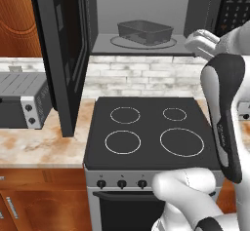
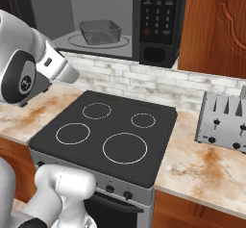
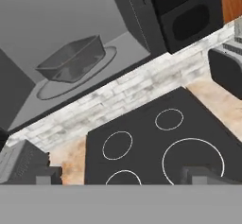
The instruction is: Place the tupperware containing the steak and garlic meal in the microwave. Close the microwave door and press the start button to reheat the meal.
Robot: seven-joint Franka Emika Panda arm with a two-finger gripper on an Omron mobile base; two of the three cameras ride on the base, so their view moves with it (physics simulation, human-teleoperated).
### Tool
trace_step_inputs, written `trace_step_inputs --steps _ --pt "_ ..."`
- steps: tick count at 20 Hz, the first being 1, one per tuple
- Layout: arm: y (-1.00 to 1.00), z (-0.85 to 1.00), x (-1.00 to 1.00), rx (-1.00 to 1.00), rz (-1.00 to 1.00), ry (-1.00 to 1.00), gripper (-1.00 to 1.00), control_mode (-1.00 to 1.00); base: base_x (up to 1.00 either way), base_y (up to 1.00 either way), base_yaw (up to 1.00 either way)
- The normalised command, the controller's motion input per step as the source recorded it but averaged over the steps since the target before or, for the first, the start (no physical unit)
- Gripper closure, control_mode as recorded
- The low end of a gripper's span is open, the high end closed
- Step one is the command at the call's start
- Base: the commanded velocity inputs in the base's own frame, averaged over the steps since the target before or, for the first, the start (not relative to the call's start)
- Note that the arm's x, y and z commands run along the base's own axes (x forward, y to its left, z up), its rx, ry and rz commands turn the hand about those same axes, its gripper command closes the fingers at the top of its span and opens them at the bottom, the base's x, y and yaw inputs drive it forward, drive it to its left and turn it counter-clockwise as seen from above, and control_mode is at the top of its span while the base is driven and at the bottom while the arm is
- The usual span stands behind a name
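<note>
Grey tupperware (image 1: pixel 145 32) inside open microwave (image 2: pixel 158 15)

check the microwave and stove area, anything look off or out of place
Nothing is spilled or damaged. The tupperware sits level on the turntable inside the microwave. The one unfinished thing is the microwave door, standing wide open over the counter left of the stove.

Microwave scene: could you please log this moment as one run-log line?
tupperware: on turntable in microwave | microwave door: open | gripper: open, empty, outside cavity
</note>
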Motion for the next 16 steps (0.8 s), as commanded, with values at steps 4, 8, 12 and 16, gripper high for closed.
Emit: trace_step_inputs --steps 4,8,12,16 --pt "0.26 0.0 -0.59 -0.01 0.29 0.18 -1.0 -1.0 0.0 0.0 0.0" --pt "0.48 0.0 -0.48 -0.06 0.25 0.1 -1.0 -1.0 0.0 0.0 0.0" --pt "0.5 -0.18 -0.17 -0.09 0.17 -0.03 -1.0 -1.0 0.0 0.0 0.0" --pt "0.22 -0.31 0.0 -0.16 0.05 -0.19 -1.0 -1.0 0.0 0.0 0.0"
